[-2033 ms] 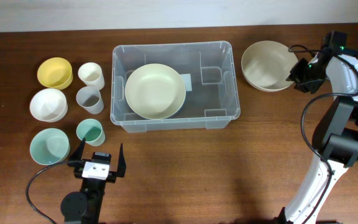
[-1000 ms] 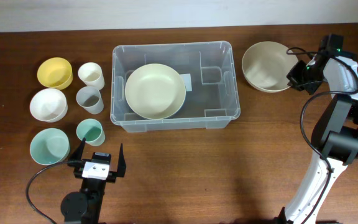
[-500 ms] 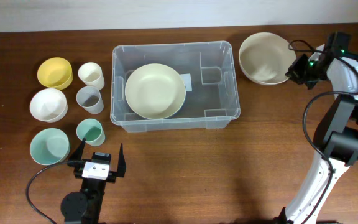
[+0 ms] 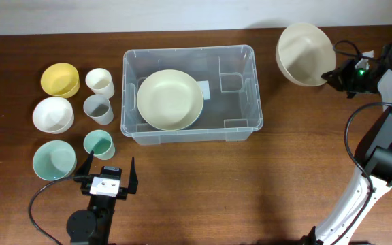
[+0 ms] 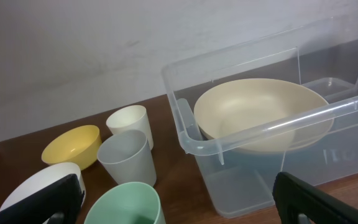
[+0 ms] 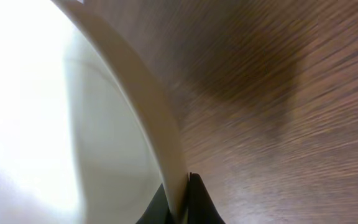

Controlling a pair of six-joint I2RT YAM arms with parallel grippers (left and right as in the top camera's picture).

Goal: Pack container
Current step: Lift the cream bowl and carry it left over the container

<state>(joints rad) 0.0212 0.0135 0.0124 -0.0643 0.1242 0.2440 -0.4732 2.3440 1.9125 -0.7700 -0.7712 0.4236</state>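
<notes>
R gripper (image 4: 333, 73) clamped on beige bowl (image 4: 305, 44), just right of the container (image 4: 189, 133).
My R jaws pinch the bowl's rim; bowl's tipped on edge off the container's far-right corner, arm reaching in from its right. Container sits on the table (image 4: 250, 184) btwn my two arms w/ a cream bowl (image 4: 169, 99) in its left half. L gripper (image 4: 109, 167) by its front-left corner, jaws apart, nothing btwn them, mint cup (image 4: 99, 144) near.

A cream bowl (image 4: 169, 100) fills the left half of the container (image 4: 237, 107); its right half lies open to my right hand (image 4: 333, 76), gripping a tilted beige bowl (image 4: 305, 45).
</notes>
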